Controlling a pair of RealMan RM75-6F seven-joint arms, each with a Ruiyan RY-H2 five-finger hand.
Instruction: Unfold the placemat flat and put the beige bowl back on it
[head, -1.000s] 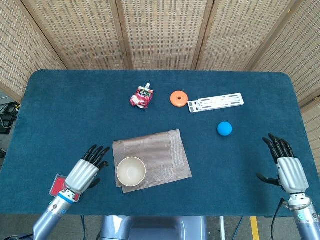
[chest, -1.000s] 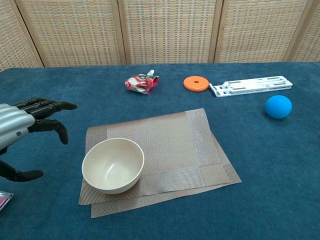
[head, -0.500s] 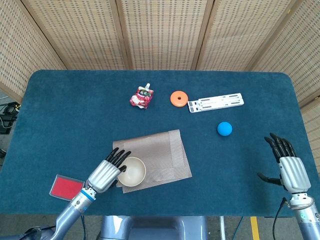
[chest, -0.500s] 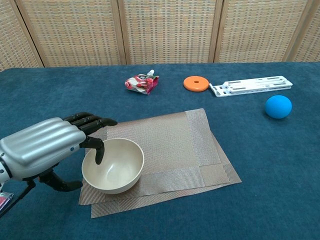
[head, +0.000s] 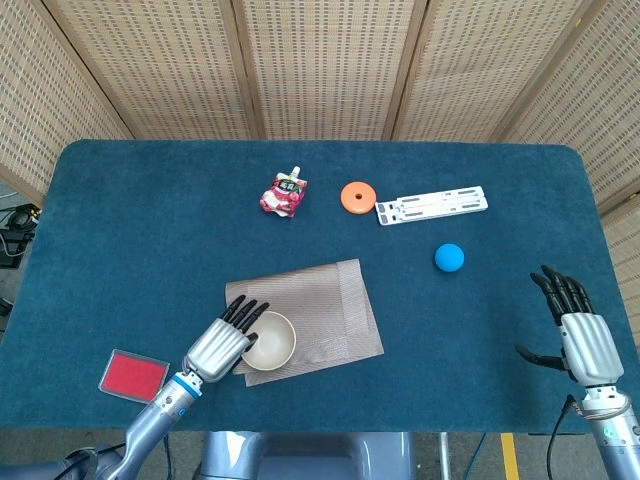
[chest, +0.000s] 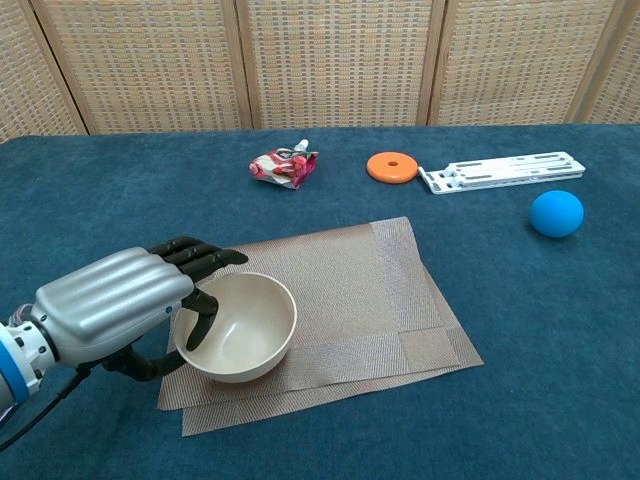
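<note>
The folded brown placemat lies at the table's front middle, its two layers offset. On its front left corner the beige bowl stands tilted. My left hand grips the bowl's left rim, with fingers over and inside the rim and the thumb outside below it. At the front right, my right hand hovers open, fingers spread, well away from the mat; the chest view does not show it.
A red card lies at the front left. Toward the back are a red snack pouch, an orange disc and a white rail. A blue ball sits right of the mat.
My left hand moved right from beside the mat to the bowl and closed on its left rim. The bowl tipped and shifted slightly right. The right hand barely moved.
</note>
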